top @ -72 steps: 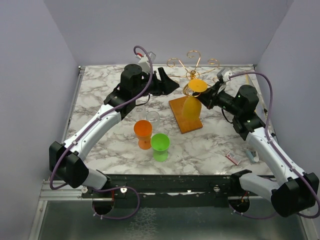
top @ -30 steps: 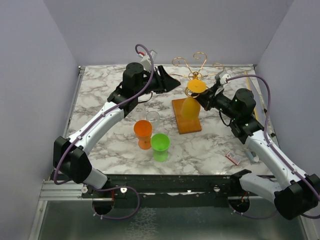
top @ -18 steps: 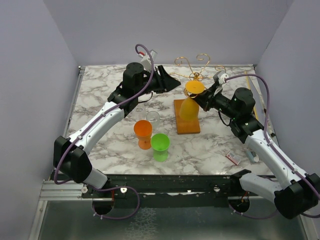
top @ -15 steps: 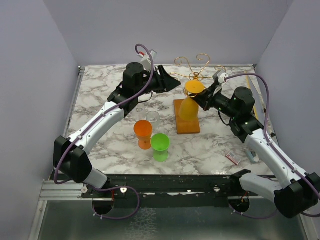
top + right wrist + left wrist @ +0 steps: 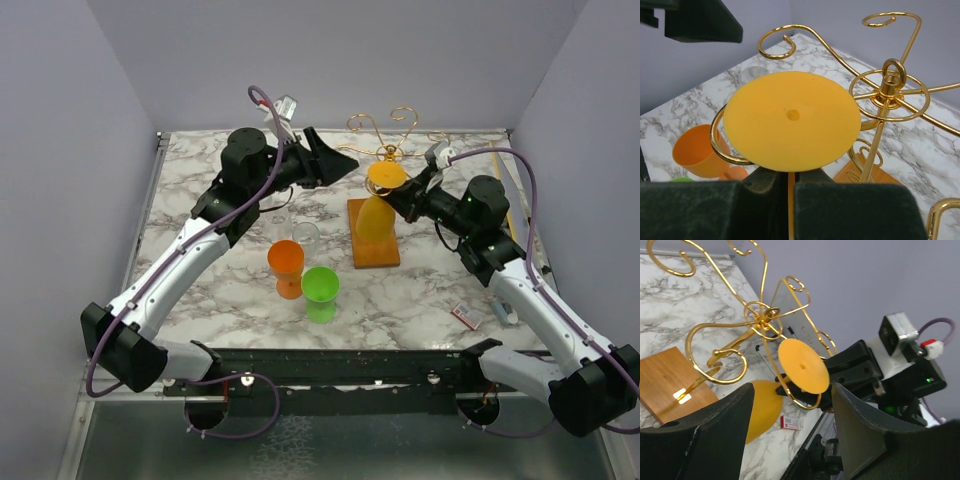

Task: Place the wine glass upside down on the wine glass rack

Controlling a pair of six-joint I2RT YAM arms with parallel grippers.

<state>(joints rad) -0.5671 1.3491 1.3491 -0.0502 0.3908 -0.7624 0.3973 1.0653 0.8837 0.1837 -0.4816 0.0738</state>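
Wine glass (image 5: 791, 117) inverted, stem upright, clamped in right pincer (image 5: 789, 189) — foot just over a curled arm of the wine glass rack (image 5: 888, 75); left pincer (image 5: 333, 163) spread, empty, nearby.

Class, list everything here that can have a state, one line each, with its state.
yellow wine glass: inverted, foot atop a rack curl, stem gripped
wine glass rack: upright
orange glass: upright
green glass: upright
clear glass: upright
left gripper: open, empty
right gripper: shut on the stem

walls (image 5: 330, 60): plain lilac | table (image 5: 420, 290): white-grey marble | floor (image 5: 350, 450): perhaps grey
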